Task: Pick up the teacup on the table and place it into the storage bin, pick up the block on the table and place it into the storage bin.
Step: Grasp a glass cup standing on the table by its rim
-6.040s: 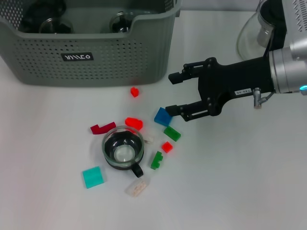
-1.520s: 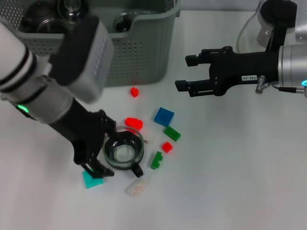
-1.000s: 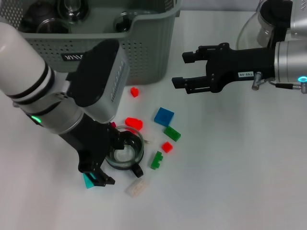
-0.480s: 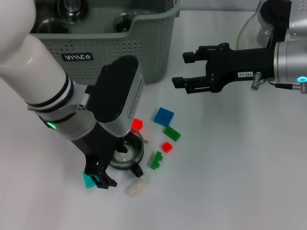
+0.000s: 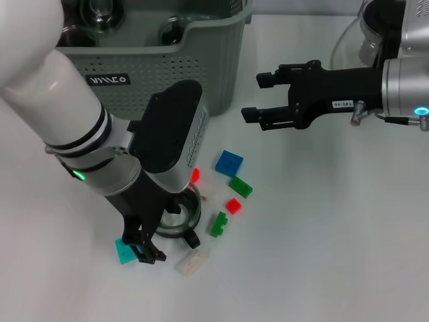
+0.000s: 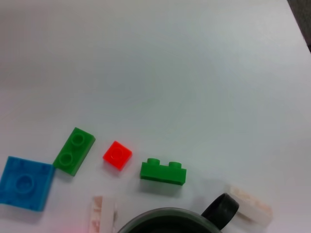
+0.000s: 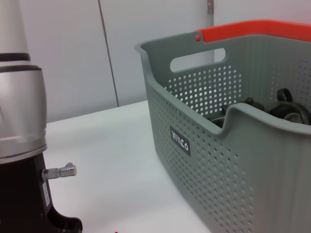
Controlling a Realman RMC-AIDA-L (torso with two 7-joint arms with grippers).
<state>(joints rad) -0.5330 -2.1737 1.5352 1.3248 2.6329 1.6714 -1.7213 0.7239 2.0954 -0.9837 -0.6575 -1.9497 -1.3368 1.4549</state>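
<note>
Teacup (image 5: pixel 176 216), a dark glass cup with a black handle, stands on the white table (image 5: pixel 322 221) in front of the bin (image 5: pixel 154 60), well apart from it. Much of it shows in the head view, only its left and back part lying under the left arm. The left gripper (image 5: pixel 149 236) is down at the cup's left side with its black fingers (image 5: pixel 144 251) reaching the table; they are spread, not closed on the cup. A teal block (image 5: pixel 123 251) lies just left of the cup, partly under those fingers, and a clear block (image 5: pixel 192 263) lies just in front of the cup's handle. To the cup's right sit a green block (image 5: pixel 218 224), a small red block (image 5: pixel 233 205), a second green block (image 5: pixel 240 186) and a blue block (image 5: pixel 228 163). The bin, grey-green with perforated walls, holds glassware. The right gripper (image 5: pixel 260 96) hangs above the table, well to the right of the bin and far from the cup, its jaws spread and empty.
</note>
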